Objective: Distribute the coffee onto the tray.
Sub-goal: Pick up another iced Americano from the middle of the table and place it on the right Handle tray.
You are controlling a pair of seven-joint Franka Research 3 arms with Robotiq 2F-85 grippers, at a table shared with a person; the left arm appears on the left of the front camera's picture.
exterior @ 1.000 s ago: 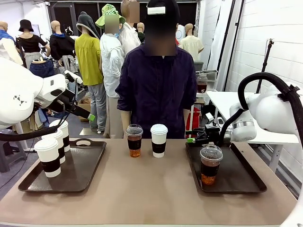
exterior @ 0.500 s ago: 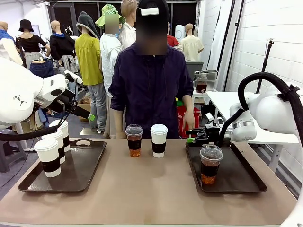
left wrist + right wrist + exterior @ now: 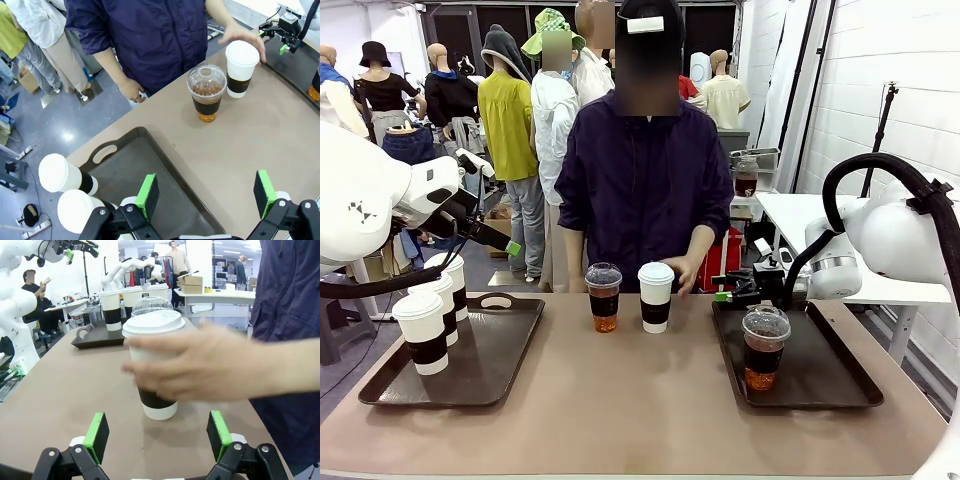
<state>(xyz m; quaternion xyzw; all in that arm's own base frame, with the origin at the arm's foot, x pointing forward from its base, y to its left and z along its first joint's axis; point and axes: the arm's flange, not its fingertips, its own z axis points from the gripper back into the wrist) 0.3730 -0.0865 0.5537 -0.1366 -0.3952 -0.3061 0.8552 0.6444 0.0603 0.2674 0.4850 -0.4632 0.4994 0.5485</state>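
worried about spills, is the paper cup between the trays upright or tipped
Upright: the paper cup stands on its base on the table.

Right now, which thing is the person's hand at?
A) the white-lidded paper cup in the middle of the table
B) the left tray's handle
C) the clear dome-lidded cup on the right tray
A: the hand is at the side of the paper cup.

No legible text or labels
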